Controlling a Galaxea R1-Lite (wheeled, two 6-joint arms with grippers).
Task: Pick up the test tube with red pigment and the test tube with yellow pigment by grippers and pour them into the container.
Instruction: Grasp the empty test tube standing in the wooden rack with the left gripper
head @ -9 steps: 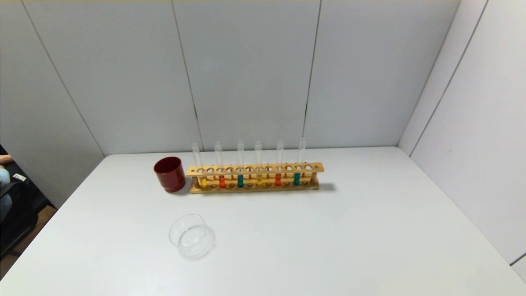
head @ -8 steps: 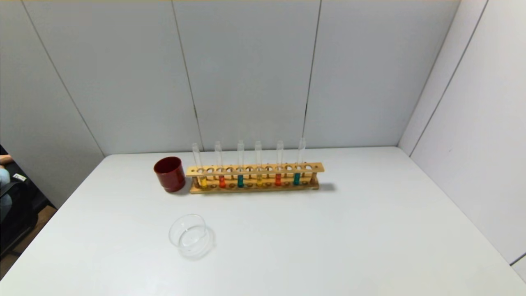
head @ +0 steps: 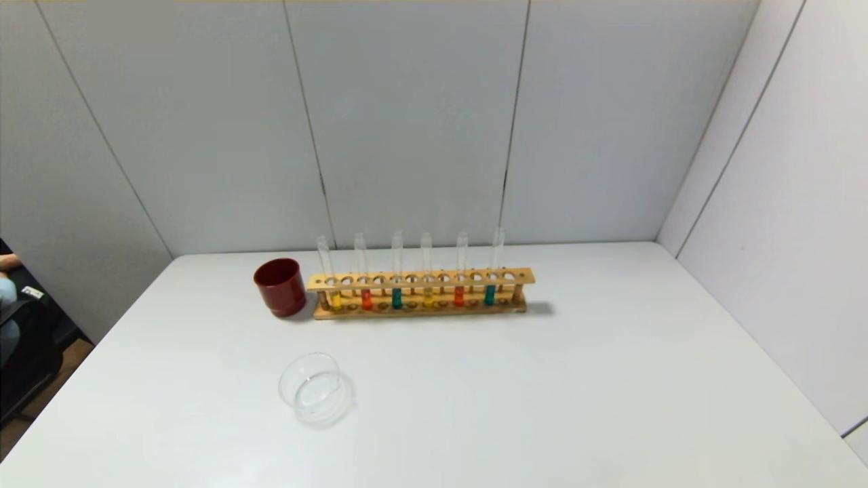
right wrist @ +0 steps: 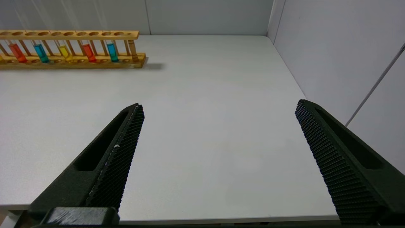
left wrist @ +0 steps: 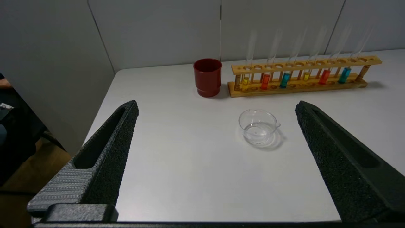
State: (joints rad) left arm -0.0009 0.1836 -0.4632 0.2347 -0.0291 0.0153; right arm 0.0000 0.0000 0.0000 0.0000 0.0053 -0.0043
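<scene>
Wrist views show my left gripper point(left wrist: 216, 106) and right gripper point(right wrist: 218, 106) spread wide, empty, at the table's near edge. Farther: glass container point(head: 314, 388). Farthest, racked upright: yellow tube point(head: 333, 298), red tube point(head: 366, 298). I'd grip each high, lifting vertically.

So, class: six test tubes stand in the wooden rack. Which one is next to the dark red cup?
The yellow-liquid tube at the rack's left end, beside the dark red cup; the other yellow tube stands mid-rack.
</scene>
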